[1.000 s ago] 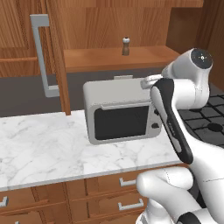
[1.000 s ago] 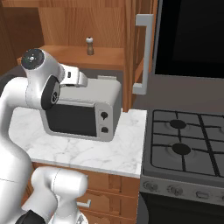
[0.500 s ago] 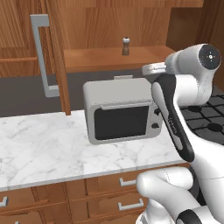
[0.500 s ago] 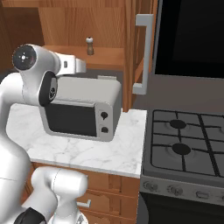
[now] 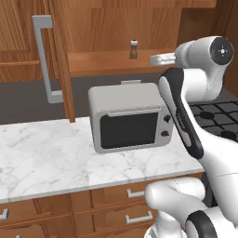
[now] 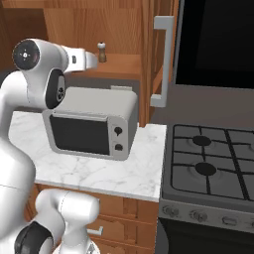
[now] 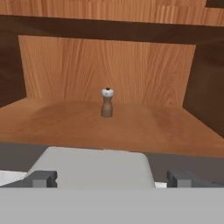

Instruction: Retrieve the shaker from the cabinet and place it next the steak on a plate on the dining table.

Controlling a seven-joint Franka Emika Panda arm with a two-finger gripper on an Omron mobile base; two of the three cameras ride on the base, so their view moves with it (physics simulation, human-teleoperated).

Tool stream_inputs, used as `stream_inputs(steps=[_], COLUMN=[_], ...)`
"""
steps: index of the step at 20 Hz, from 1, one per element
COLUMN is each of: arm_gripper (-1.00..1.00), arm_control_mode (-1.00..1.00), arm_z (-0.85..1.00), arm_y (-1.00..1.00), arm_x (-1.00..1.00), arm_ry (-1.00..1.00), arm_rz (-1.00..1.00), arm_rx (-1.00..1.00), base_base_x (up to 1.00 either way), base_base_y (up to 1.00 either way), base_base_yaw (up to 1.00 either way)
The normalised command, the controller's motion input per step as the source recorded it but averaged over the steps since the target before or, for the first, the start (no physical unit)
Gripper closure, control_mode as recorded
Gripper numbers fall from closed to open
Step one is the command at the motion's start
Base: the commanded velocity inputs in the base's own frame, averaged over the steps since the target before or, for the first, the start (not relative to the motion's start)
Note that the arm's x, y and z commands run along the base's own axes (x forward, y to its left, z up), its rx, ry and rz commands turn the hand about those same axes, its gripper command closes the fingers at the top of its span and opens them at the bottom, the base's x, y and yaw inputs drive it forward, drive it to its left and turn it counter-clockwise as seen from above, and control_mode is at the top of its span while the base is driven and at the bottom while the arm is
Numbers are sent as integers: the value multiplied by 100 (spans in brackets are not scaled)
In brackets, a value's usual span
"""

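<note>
The shaker (image 5: 133, 49) (image 6: 101, 51) (image 7: 107, 103), slim brown wood with a pale rounded top, stands upright on the shelf of the open cabinet (image 7: 131, 127). My gripper (image 5: 155, 59) (image 6: 92, 59) (image 7: 111, 179) is open and empty. It hovers at shelf height above the microwave, in front of the shelf's edge and short of the shaker. In the hand view the shaker stands centred between my two fingertips (image 7: 41, 178). The steak, the plate and the dining table are out of view.
A grey microwave (image 5: 130, 116) (image 6: 92, 126) sits on the marble counter (image 5: 42, 153) right under the shelf. The cabinet doors stand swung open, with bar handles (image 5: 46, 58) (image 6: 163, 59). A black stove (image 6: 213, 163) is to the right, and drawers sit below the counter.
My hand has risen from beside the microwave's top to shelf height, pointing at the shaker. The jaws stay open and the shaker has not moved.
</note>
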Motion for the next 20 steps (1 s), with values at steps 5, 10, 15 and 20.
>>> stream_inputs(steps=[5,10,15,20], arm_gripper=[-100,-100,-100,-100], arm_control_mode=[-100,-100,-100,-100], arm_z=[16,1,0,0], arm_y=[0,3,1,0], arm_x=[14,21,34,40], arm_ry=[0,0,3,11], arm_rz=[-4,-2,0,0], arm_rx=[0,0,1,1], base_base_x=[0,0,0,0], base_base_y=[0,0,0,0], base_base_yaw=[0,0,0,0])
